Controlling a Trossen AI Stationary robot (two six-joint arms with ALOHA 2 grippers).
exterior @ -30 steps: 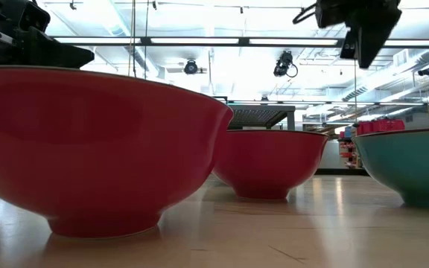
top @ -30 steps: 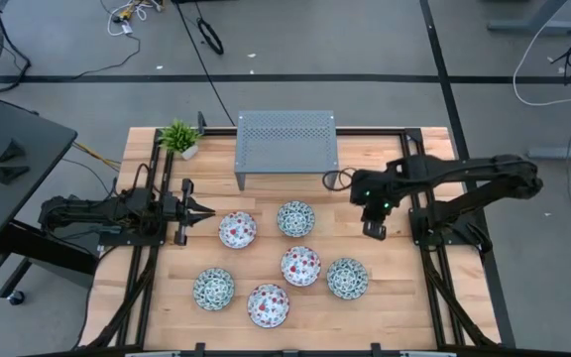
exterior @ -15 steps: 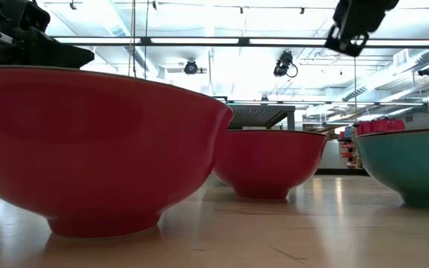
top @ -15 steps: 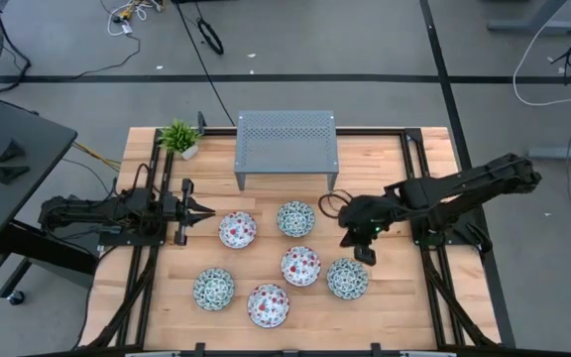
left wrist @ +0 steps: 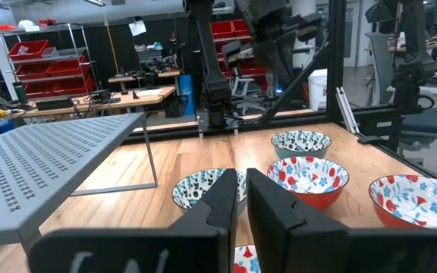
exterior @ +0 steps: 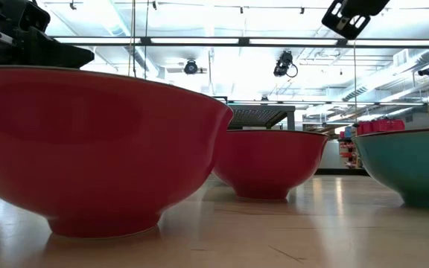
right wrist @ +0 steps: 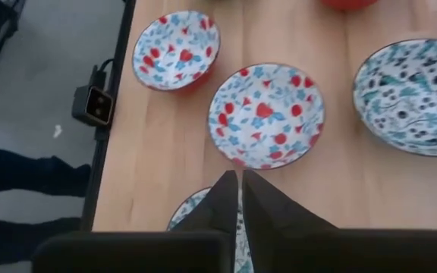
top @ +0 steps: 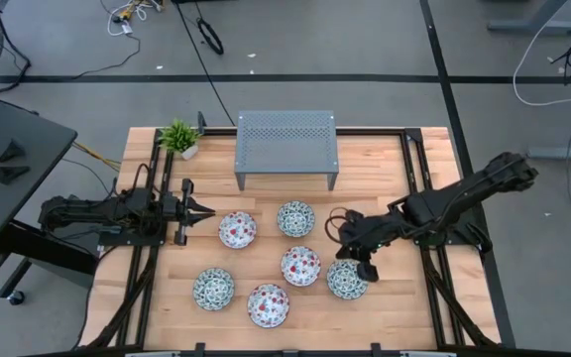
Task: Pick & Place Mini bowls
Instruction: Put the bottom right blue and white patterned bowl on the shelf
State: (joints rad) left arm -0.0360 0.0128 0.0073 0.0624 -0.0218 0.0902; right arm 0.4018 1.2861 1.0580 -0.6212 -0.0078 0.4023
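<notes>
Six small patterned bowls stand on their feet on the wooden table: red ones [top: 237, 229], [top: 300, 265], [top: 268, 304] and green ones [top: 295, 218], [top: 347, 279], [top: 212, 289]. My right gripper [top: 365, 268] hangs shut over the right-front green bowl, whose rim [right wrist: 192, 211] shows beside the fingers, and stays well above the table [exterior: 352, 11]. The middle red bowl [right wrist: 266, 115] lies just beyond the fingertips. My left gripper [top: 206, 209] waits shut at the table's left, pointing at the bowls [left wrist: 241, 199].
A grey perforated metal stand [top: 285, 149] sits at the far middle of the table, with a small potted plant [top: 179, 137] at the far left. A small camera [right wrist: 97, 106] sits at the near edge. Bare wood lies between the stand and the bowls.
My right gripper has swung from beside the stand's right leg toward the near edge and to the left, ending over the right-front green bowl. The bowls and my left arm have kept still.
</notes>
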